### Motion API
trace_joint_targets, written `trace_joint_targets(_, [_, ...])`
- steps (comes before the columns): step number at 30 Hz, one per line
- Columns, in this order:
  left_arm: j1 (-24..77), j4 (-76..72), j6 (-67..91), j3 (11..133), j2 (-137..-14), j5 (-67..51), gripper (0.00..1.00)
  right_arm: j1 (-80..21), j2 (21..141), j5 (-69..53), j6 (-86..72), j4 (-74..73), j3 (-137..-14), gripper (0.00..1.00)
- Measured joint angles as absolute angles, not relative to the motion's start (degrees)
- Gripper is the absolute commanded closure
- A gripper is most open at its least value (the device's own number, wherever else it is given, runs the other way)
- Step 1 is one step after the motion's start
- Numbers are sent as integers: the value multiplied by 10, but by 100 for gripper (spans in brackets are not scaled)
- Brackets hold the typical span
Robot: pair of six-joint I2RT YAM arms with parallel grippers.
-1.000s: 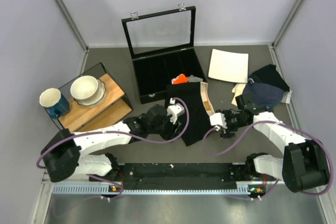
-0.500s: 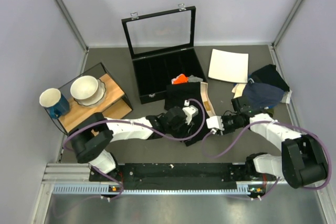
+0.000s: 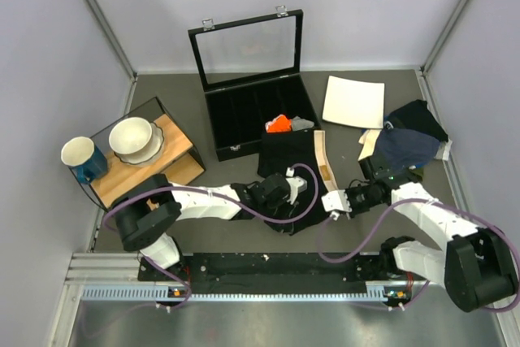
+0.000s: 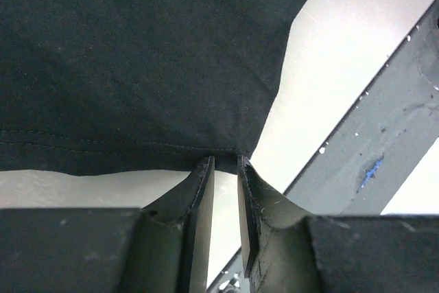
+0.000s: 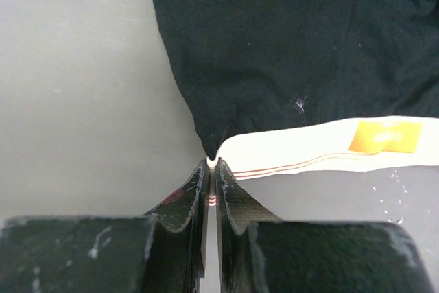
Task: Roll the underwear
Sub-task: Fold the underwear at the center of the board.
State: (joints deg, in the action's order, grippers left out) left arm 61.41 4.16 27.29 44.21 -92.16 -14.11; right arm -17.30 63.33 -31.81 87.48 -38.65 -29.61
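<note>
The underwear (image 3: 291,164) is black with a pale beige waistband (image 3: 325,160) along its right edge, and it lies flat in front of the case. My right gripper (image 3: 330,199) is at the waistband's near corner. In the right wrist view the gripper (image 5: 211,161) is shut, with the pale red-striped band (image 5: 322,143) pinched between its tips. My left gripper (image 3: 302,199) rests over the near part of the black fabric. In the left wrist view the gripper (image 4: 226,159) has its jaws narrowly apart, their tips at the stitched hem (image 4: 123,138). Whether they pinch it is unclear.
A black case (image 3: 252,111) with its glass lid raised stands behind the underwear, an orange cloth roll (image 3: 279,123) at its front. A white plate (image 3: 353,101) and a navy garment (image 3: 406,148) lie right. A wooden rack (image 3: 175,160) with bowl (image 3: 134,140) and mug (image 3: 81,156) stands left.
The right gripper has closed on the waistband corner. The left gripper has moved right and nearer across the fabric, and its jaws have narrowed. The underwear now lies a little straighter.
</note>
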Motion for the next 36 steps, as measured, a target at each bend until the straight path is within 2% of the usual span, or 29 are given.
trace_joint_targets(9, [671,70,305,401,-855,-138,71,-216,562,-284,900,-498,-262,93])
trace_joint_targets(11, [679,88,308,391,-804,-121,64,-216,545,-277,903,-523,-262,87])
trace_joint_targets(13, [680,109,306,388,-743,-93,54,-216,529,-272,905,-543,-262,85])
trace_joint_targets(14, [680,116,302,388,-719,-77,43,-216,521,-270,905,-554,-262,81])
trace_joint_targets(16, [675,135,288,391,-658,-29,28,-216,509,-268,903,-568,-262,71])
trace_joint_targets(17, [670,148,275,396,-631,-8,13,-216,504,-267,899,-574,-262,61])
trace_joint_targets(18, [663,160,262,402,-613,11,11,-216,502,-267,895,-580,-262,58])
trace_joint_targets(20, [637,180,230,421,-587,39,10,-216,499,-267,881,-590,-264,50])
trace_joint_targets(23, [565,195,184,450,-576,34,10,-215,500,-278,852,-609,-288,43])
trace_joint_targets(25, [499,199,156,463,-582,5,11,-210,512,-298,833,-614,-326,42])
trace_joint_targets(29, [420,203,118,481,-626,-39,15,-190,583,-356,779,-601,-421,43])
trace_joint_targets(31, [410,201,109,488,-660,-55,18,-185,634,-379,734,-573,-467,44])
trace_joint_targets(36, [408,185,116,504,-764,-73,24,-182,775,-383,557,-458,-558,55])
